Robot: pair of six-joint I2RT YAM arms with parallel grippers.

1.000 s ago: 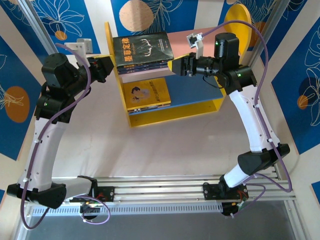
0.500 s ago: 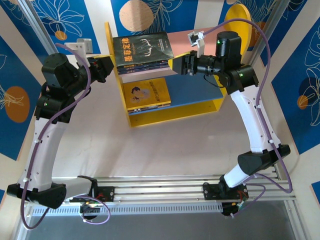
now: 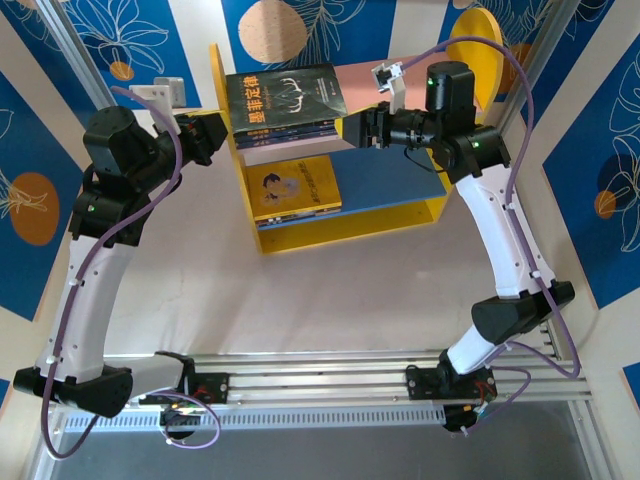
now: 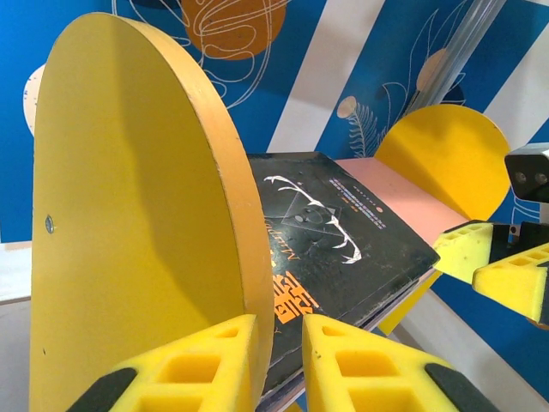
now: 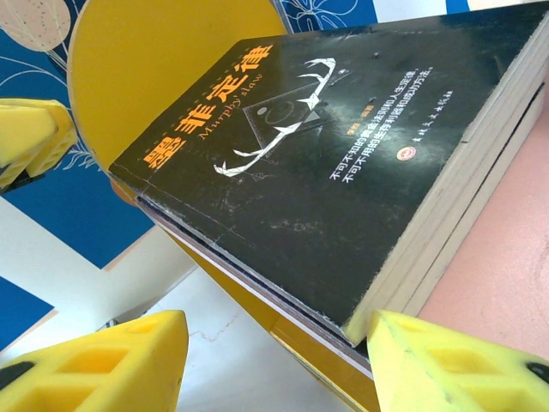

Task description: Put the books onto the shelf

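Top: book stack lies flat on the shelf's pink board, and the yellow book is on the nearer blue board. The left pincer is at the shelf's left side, the right pincer at the stack's right edge.
Left wrist: left pincer is slightly open at the rounded yellow side panel, with the antler book just right of it.
Right wrist: right pincer is open, its fingers straddling the stack's corner without clamping it.
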